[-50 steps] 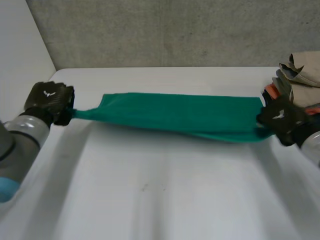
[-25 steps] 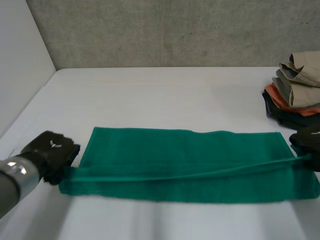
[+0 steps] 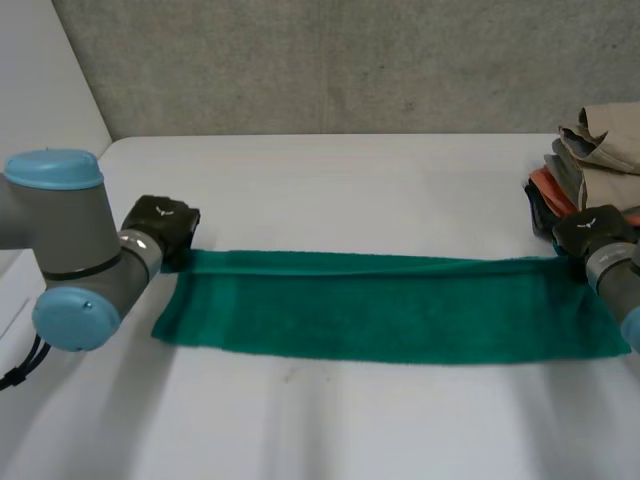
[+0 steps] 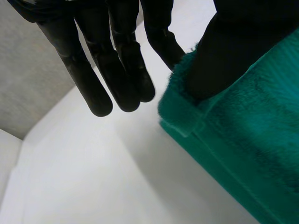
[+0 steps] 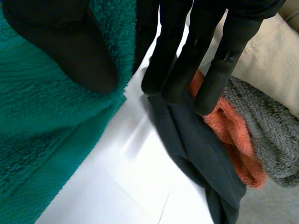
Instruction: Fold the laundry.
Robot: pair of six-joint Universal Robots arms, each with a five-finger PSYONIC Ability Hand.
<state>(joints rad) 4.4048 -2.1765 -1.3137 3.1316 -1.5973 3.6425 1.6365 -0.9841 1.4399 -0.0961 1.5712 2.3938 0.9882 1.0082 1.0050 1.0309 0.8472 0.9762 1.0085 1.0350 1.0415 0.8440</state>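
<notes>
Towel lies flat across the table as a long green strip. It looks doubled lengthwise, with its edges meeting along the far side. That first fold seems done, and the crosswise folds are left. At the far left corner the left hand has the cloth pinched between thumb and forefinger. The right hand is the same at the far right corner. Beyond it sits a pile of folded laundry.

Green towel lies flat, folded lengthwise into a strip.
</notes>
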